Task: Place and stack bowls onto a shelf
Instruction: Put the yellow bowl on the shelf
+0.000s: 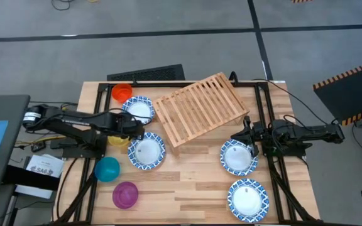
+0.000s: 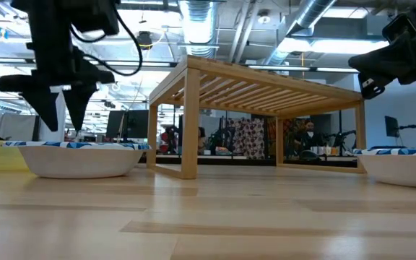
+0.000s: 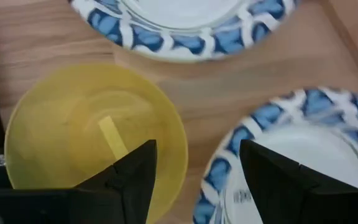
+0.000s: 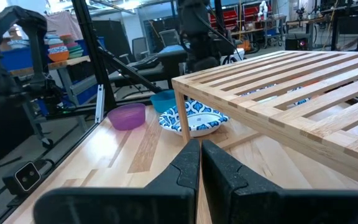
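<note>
Nearest the front edge of the light wooden tabletop (image 1: pixel 193 194) sit a small purple plastic bowl (image 1: pixel 125 195) on the left and a wide white bowl with a blue patterned rim (image 1: pixel 247 198) on the right. A little farther back on the left is a small teal plastic bowl (image 1: pixel 107 169).

In the middle band, a second blue-rimmed white bowl (image 1: pixel 146 151) lies left of centre and a third (image 1: pixel 238 156) lies right of centre. The left gripper (image 1: pixel 135 130) hangs above the table over the gap between a small yellow plastic bowl (image 3: pixel 92 124) and that left-of-centre patterned bowl; its two dark fingers (image 3: pixel 135 171) stand wide apart and hold nothing. The yellow bowl rests on the table just left of the patterned one.

The right gripper (image 1: pixel 246 130) hovers just beyond the far rim of the right-of-centre patterned bowl, near the right end of the shelf, its fingers (image 4: pixel 185 165) pressed together and empty.

Farther back, a fourth blue-rimmed white bowl (image 1: pixel 138 109) sits left of the shelf (image 1: pixel 200 108), a rectangular rack of light wooden slats on legs, set at an angle across the far centre of the table with nothing on top of it. A small orange plastic bowl (image 1: pixel 122 92) stands at the far left corner, touching or nearly touching the fourth patterned bowl.
</note>
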